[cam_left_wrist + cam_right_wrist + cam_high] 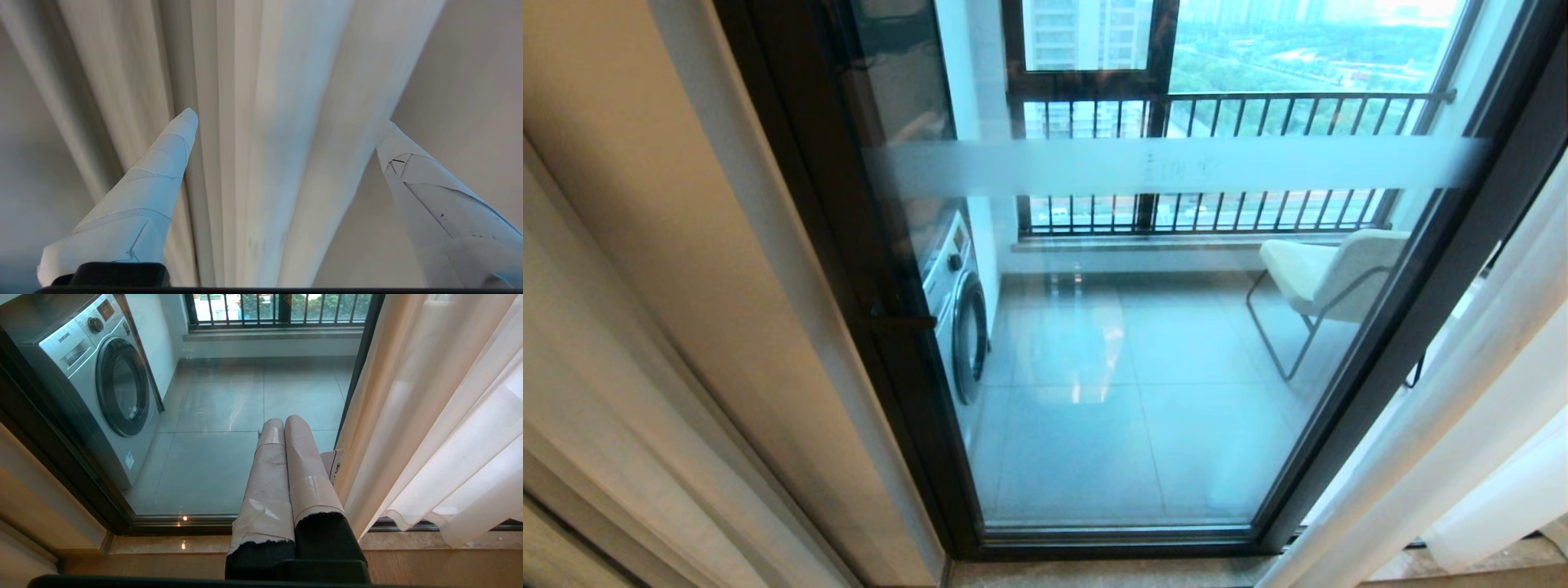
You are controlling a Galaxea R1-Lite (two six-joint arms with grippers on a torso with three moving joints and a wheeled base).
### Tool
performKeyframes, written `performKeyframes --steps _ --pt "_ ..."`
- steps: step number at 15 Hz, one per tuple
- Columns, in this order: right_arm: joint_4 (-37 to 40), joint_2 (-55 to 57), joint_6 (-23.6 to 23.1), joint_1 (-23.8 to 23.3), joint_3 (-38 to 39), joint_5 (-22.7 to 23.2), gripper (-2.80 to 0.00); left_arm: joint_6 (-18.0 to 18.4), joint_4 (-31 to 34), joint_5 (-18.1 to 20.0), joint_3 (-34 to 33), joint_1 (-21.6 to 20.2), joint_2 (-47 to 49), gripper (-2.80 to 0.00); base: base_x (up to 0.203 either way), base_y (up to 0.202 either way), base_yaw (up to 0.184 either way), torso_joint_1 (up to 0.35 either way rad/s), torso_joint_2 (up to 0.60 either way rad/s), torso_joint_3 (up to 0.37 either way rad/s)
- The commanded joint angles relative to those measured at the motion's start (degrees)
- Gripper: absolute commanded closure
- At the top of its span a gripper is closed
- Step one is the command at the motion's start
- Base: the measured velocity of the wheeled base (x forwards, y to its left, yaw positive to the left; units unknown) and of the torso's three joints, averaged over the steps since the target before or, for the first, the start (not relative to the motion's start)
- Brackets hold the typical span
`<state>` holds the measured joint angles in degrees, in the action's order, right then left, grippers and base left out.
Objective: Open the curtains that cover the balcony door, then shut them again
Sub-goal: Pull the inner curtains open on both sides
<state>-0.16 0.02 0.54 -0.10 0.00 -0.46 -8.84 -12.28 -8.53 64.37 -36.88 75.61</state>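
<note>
The balcony door fills the head view: clear glass with a frosted white band, in a dark frame, uncovered. Sheer white curtains hang gathered at its right edge, and cream folds stand along the left edge. No arm shows in the head view. In the left wrist view my left gripper is open wide, its white-taped fingers on either side of long curtain folds without pinching them. My right gripper is shut and empty, low before the door glass, with the curtain close beside it.
Behind the glass stand a silver washing machine, a pale chair and a black-barred railing. A stone sill and wooden floor run along the door's foot.
</note>
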Motion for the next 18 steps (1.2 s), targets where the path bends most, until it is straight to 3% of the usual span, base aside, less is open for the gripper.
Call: performKeyframes --steps 1,3,4,9,13,16,18 --pt "-0.02 -0.02 -0.09 0.01 0.00 0.02 0.00 -0.01 -0.04 0.10 -4.50 0.24 -4.75 -2.80 0.000 0.000 0.000 0.000 0.00 0.000" --pt "-0.02 -0.02 -0.02 0.01 0.00 0.02 0.00 0.07 -0.07 0.09 -8.19 0.53 -7.18 -2.80 0.000 0.000 0.000 0.000 0.00 0.000" --pt "0.00 -0.02 -0.02 0.01 0.00 0.02 0.00 0.12 -0.16 0.03 -9.71 0.63 -8.06 0.00 0.000 0.000 0.000 0.000 0.00 0.000" --pt "-0.02 -0.02 -0.02 0.01 0.00 0.02 0.00 0.21 -0.28 0.36 -13.54 1.34 -11.07 0.00 0.000 0.000 0.000 0.000 0.00 0.000" --pt "-0.02 -0.02 -0.02 0.01 0.00 0.02 0.00 0.28 -0.33 0.40 -17.86 7.69 -15.94 0.00 0.000 0.000 0.000 0.000 0.00 0.000" --pt "-0.02 -0.02 -0.02 0.01 0.00 0.02 0.00 2.96 -2.10 0.19 -26.40 13.24 -21.04 0.00 0.000 0.000 0.000 0.000 0.00 0.000" --pt "-0.02 -0.02 -0.02 0.01 0.00 0.02 0.00 5.76 -6.61 0.18 -35.27 16.97 -25.17 0.00 0.000 0.000 0.000 0.000 0.00 0.000"
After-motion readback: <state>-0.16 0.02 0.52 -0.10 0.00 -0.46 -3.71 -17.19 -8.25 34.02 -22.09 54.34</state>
